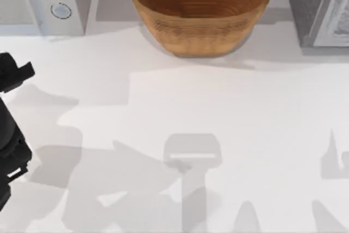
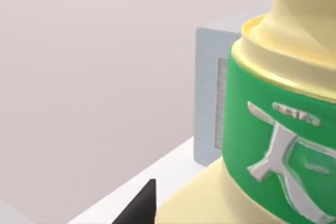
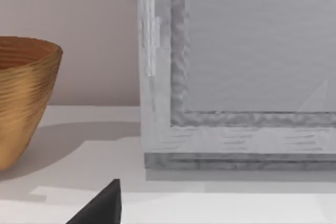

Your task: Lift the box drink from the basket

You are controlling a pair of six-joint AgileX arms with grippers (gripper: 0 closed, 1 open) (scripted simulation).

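The round tan-brown woven wicker basket [image 1: 200, 12] stands at the far middle of the white desk [image 1: 229, 107], between a white appliance [image 1: 43, 1] and a grey one [image 1: 319, 6]. The left arm [image 1: 10, 113] is at the desk's left edge. A pale yellow drink container with a green label [image 2: 273, 129] is held in the left gripper [image 2: 140, 207]. The right gripper [image 3: 102, 206] faces the grey appliance. The right gripper's grasp cannot be told.

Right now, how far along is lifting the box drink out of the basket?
Done: the drink is gripped and raised out of the basket. The basket sits at the back of the table, its visible inside bare wicker. In hand: the left arm is at the table's left edge, a pale yellow container with a green label close before its wrist camera. The right arm faces the grey appliance beside the basket. Left: nothing much.
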